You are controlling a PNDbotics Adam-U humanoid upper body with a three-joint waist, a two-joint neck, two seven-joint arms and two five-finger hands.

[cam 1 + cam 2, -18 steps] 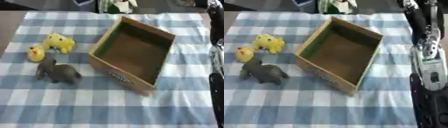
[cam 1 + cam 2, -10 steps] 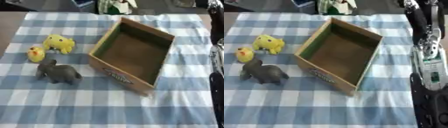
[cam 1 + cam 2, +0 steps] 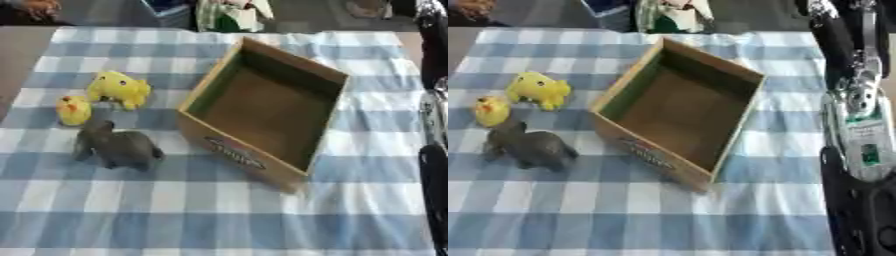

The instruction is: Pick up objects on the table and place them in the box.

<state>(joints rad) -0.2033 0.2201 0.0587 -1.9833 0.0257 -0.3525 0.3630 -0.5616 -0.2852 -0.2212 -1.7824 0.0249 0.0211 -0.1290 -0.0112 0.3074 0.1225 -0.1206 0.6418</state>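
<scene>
An open wooden box (image 3: 199,97) stands askew in the middle of the blue checked cloth, and nothing lies inside it. Left of it are three toys: a yellow animal (image 3: 118,89), a small yellow chick (image 3: 73,110) and a grey elephant (image 3: 115,147) nearest the front. My right arm (image 3: 857,125), black with a silver joint, runs along the right edge, well apart from the box and the toys. Its far end (image 3: 831,22) reaches the top right corner. My left hand does not show.
The checked cloth (image 3: 219,215) covers the table, with bare brown table (image 3: 17,55) at the far left. Beyond the far edge stand a green and white thing (image 3: 229,14) and a blue thing (image 3: 166,6).
</scene>
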